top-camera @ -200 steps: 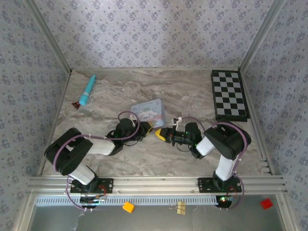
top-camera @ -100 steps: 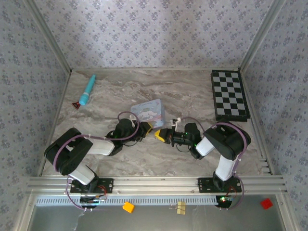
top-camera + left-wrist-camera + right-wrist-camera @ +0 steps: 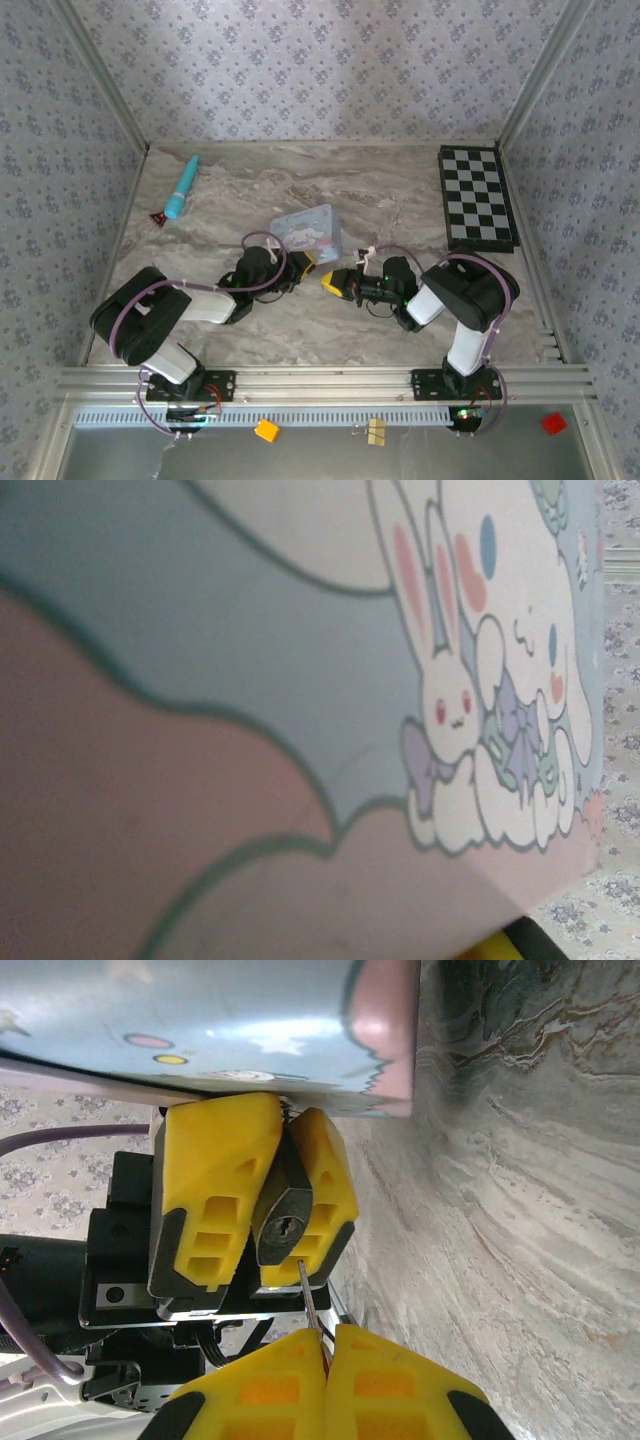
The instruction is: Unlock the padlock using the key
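l jaws grip padlock, r jaws pinch key

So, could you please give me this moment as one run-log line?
left gripper: shut on padlock | right gripper: shut on key | key: tip beside keyhole, not inserted

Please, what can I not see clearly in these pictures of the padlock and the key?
- Right wrist view: the padlock shackle hides behind the yellow fingers of the left gripper, so locked or unlocked is unclear.
- Same view: the head of the key is buried in the right gripper.
- Top view: padlock and key are too small.
- Left wrist view: the blurred cartoon tin blocks them.
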`<state>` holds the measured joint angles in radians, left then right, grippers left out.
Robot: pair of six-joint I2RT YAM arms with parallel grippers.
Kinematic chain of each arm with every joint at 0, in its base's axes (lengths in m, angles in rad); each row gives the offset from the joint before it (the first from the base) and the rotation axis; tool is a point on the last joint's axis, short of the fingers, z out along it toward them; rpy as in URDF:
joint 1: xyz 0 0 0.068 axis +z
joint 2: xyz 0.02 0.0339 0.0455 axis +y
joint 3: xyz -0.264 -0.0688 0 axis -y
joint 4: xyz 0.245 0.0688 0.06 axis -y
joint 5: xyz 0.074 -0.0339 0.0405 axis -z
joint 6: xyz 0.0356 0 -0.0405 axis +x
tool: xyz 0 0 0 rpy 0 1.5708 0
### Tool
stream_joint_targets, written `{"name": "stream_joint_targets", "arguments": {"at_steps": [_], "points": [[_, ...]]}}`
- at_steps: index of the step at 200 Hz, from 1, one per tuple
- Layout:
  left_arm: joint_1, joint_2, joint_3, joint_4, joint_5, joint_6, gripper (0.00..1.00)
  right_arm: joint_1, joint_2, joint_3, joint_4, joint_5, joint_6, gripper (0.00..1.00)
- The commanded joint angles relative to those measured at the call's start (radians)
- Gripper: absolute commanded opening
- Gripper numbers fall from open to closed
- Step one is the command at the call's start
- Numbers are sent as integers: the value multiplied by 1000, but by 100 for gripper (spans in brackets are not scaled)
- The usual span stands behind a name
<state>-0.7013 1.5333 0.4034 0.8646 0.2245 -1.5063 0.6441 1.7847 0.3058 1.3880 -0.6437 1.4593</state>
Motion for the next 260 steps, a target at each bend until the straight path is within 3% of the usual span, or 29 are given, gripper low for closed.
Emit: {"name": "stream_joint_targets", "arguments": {"at_steps": [1, 260], "points": [[7, -34, 0, 83, 12, -12, 2, -1, -4, -5, 7, -1, -2, 0], [-15, 0, 48, 88, 76, 12, 2, -15, -20, 30, 6, -2, 4, 0]]}}
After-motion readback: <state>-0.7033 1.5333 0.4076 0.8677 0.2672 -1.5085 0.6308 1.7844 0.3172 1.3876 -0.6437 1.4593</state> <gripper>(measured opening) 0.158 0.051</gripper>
